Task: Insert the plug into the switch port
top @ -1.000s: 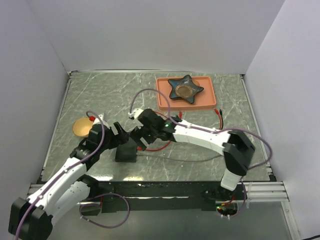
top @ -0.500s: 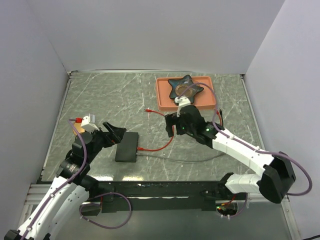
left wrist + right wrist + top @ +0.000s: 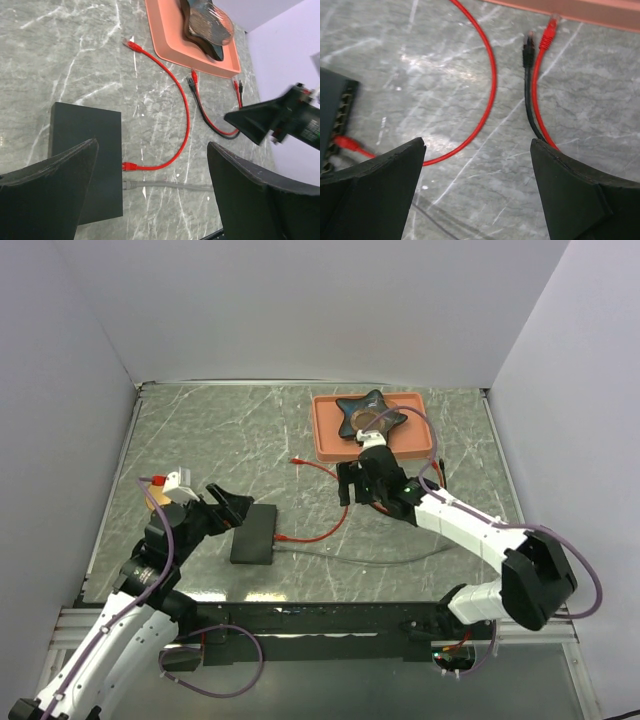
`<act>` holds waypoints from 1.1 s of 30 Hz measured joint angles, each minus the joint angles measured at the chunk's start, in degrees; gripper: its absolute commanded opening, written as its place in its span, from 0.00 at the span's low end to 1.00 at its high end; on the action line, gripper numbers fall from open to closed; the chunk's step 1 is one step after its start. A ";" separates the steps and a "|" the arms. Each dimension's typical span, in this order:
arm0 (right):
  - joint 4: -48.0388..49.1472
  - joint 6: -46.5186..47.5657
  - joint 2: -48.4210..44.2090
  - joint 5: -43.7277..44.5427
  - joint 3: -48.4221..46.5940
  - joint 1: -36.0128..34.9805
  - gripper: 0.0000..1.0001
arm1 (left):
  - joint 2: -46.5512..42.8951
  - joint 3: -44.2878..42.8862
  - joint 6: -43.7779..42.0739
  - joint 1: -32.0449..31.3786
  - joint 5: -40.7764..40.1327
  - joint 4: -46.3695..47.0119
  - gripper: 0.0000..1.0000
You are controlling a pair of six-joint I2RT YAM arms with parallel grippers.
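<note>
Withdrawn rightward: my right claw (image 3: 350,487), spread, empty. Flat matte-black rectangular switch (image 3: 254,533) lies to its left, red plug (image 3: 281,538) at port edge; my left claw (image 3: 232,506), spread, nearer.

A grey-green, marble-patterned bench (image 3: 200,430) with pale veins forms the bottom of a small enclosure. A plain white back wall (image 3: 320,310), left wall (image 3: 50,420) and right wall (image 3: 575,390) meet its edges. The light is soft and even, with a dull sheen on the bench near its front edge, where a silver metal rail (image 3: 535,618) runs alongside.
</note>
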State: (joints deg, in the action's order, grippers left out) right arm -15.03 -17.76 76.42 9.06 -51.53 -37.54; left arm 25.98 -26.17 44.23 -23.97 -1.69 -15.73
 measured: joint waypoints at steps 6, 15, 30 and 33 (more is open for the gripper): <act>2.10 -1.73 6.14 0.39 -0.72 4.13 0.89 | -1.84 -0.59 0.00 0.00 0.87 -0.57 0.96; 1.03 -2.14 23.06 0.22 -12.48 9.11 0.73 | -5.81 -2.16 0.02 0.00 1.05 -2.16 0.96; -3.43 -2.58 33.73 -5.40 -20.55 13.68 0.35 | -4.02 -2.19 -0.04 0.00 1.09 -2.21 0.96; -3.56 -2.47 34.38 -6.27 -20.55 13.64 0.19 | -3.23 -2.19 -0.02 0.00 1.09 -2.14 0.96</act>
State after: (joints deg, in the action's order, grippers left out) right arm -18.59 -20.23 110.80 2.79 -72.07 -23.90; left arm 22.74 -28.36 44.21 -23.97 -0.60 -17.87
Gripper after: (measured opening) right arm 0.324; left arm 0.963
